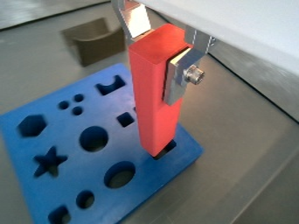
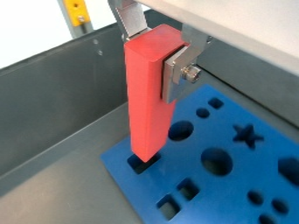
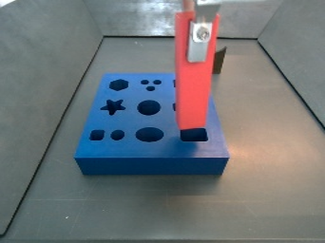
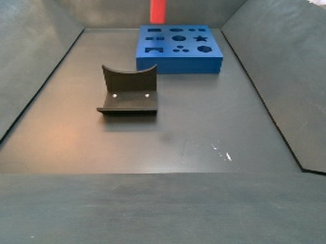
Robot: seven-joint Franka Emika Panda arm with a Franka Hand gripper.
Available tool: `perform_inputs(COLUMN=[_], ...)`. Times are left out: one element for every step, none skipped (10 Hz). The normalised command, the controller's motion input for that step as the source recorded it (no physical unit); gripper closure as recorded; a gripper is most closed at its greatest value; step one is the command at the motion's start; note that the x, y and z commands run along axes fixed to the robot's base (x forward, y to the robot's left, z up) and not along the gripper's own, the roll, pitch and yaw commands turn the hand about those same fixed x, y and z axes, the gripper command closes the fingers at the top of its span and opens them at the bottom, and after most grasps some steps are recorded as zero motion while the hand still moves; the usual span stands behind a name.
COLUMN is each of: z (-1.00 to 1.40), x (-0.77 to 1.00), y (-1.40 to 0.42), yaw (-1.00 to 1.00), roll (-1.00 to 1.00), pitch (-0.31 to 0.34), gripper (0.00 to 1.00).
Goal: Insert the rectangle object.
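Observation:
The rectangle object, a long bright-red bar (image 1: 152, 96), stands upright, also in the other wrist view (image 2: 147, 96) and in both side views (image 3: 193, 85) (image 4: 158, 10). My gripper (image 1: 160, 51) (image 2: 156, 45) is shut on the bar's upper end, a silver finger plate (image 1: 184, 77) on each side. In a side view the gripper (image 3: 200, 28) is at the top. The bar's lower end hovers above a rectangular hole (image 3: 195, 136) at a corner of the blue block (image 1: 65, 153) (image 2: 228, 171) (image 3: 127, 152) (image 4: 178, 48).
A dark grey curved piece (image 4: 128, 91) lies on the floor away from the block, also in a wrist view (image 1: 87, 39). Grey walls (image 3: 76, 66) ring the bin. A yellow part (image 2: 75, 10) shows beyond the wall.

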Motion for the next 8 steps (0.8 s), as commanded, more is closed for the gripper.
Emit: perform_inputs(z=[-0.1, 0.0, -0.01, -0.2, -0.26, -0.32, -0.25, -0.24], x=[0.34, 0.37, 0.02, 0.17, 0.22, 0.08, 0.0, 0.0], y=[0.0, -0.07, 0.0, -0.1, -0.1, -0.02, 0.0, 0.0], yaw=[-0.55, -0.41, 0.0, -0.01, -0.04, -0.01, 0.0, 0.0], roll=[0.16, 0.2, 0.0, 0.15, 0.27, 0.18, 0.09, 0.03], pitch=[0.111, 0.164, 0.0, 0.021, 0.087, 0.014, 0.0, 0.0], gripper=[1.0, 1.0, 1.0, 1.0, 1.0, 1.0, 1.0, 1.0])
